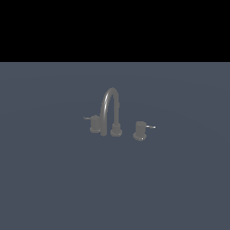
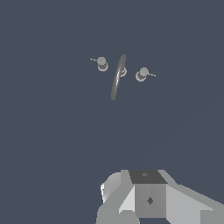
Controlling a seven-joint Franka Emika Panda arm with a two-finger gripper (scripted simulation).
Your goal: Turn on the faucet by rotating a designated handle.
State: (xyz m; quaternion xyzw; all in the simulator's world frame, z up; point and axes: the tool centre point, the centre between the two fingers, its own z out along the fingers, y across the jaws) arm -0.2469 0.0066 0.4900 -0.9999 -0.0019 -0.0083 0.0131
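Nearest the wrist camera sits the pale grey blocky hand [image 2: 148, 197]; only its body shows, the fingertips are out of frame, so I cannot tell whether they stand apart or together. It does not appear in the exterior view at all. Well ahead of it, across bare blue-grey table [image 2: 57, 144], stands the small dark grey metal faucet [image 1: 111, 112] with its tall arched spout. The designated handle [image 1: 95, 123], a short dark cylindrical knob with a dull grey lever pin, sits on the exterior view's left of the spout, its pin pointing outward, away from the spout. The similar whitish-tipped knob [image 1: 140, 130] lies on the other side. Nothing is touched; the reach must cross that whole gap.
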